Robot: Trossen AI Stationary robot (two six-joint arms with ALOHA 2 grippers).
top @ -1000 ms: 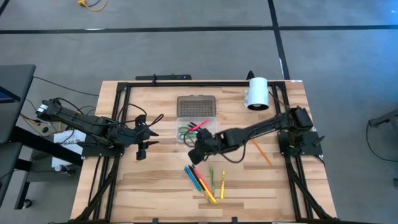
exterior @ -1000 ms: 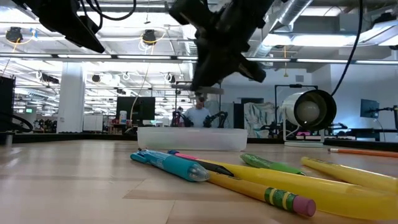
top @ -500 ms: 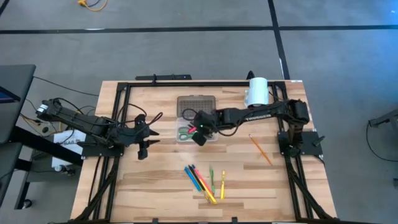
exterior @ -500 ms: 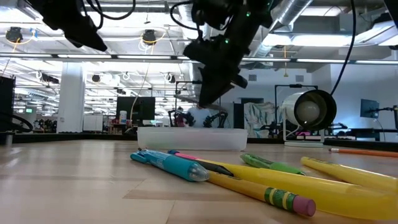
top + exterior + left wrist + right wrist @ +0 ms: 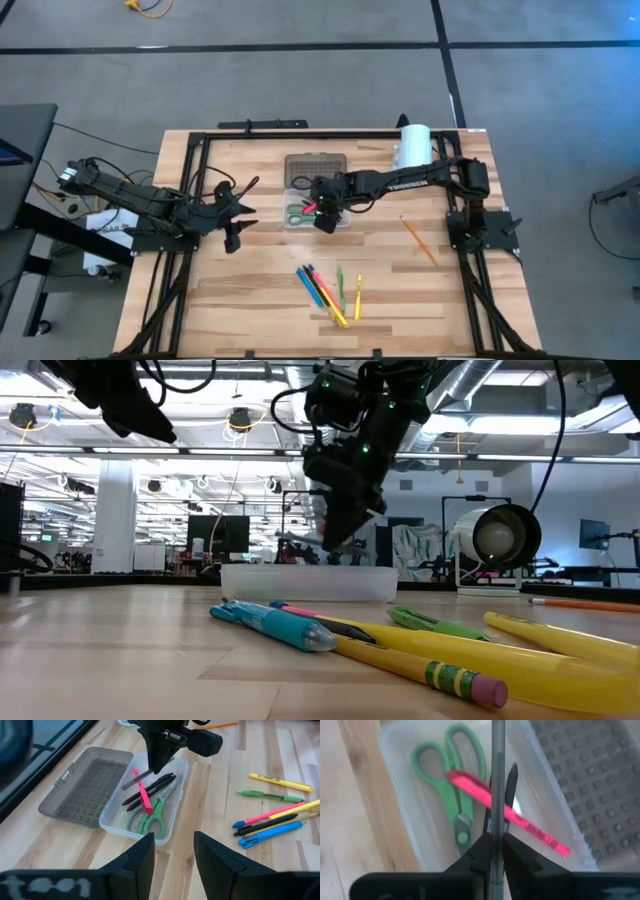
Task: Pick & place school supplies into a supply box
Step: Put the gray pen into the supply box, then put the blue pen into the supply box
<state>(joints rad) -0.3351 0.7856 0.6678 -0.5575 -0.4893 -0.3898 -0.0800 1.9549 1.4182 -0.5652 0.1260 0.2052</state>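
My right gripper (image 5: 496, 851) pinches a grey pen (image 5: 497, 780) over the clear supply box (image 5: 316, 208), frame centre; scissors (image 5: 451, 810), pink pen (image 5: 507, 813) inside. Left gripper (image 5: 233, 216) open, parked left.

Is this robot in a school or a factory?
Probably neither: it looks like a big robot lab. The table stands on a grey floor, and behind it is an open hall with ceiling pipes, long lights and more machines.

Grey pen (image 5: 497, 780) cut off at frame edge in right wrist view; black pens (image 5: 512, 776) mostly hidden behind it.
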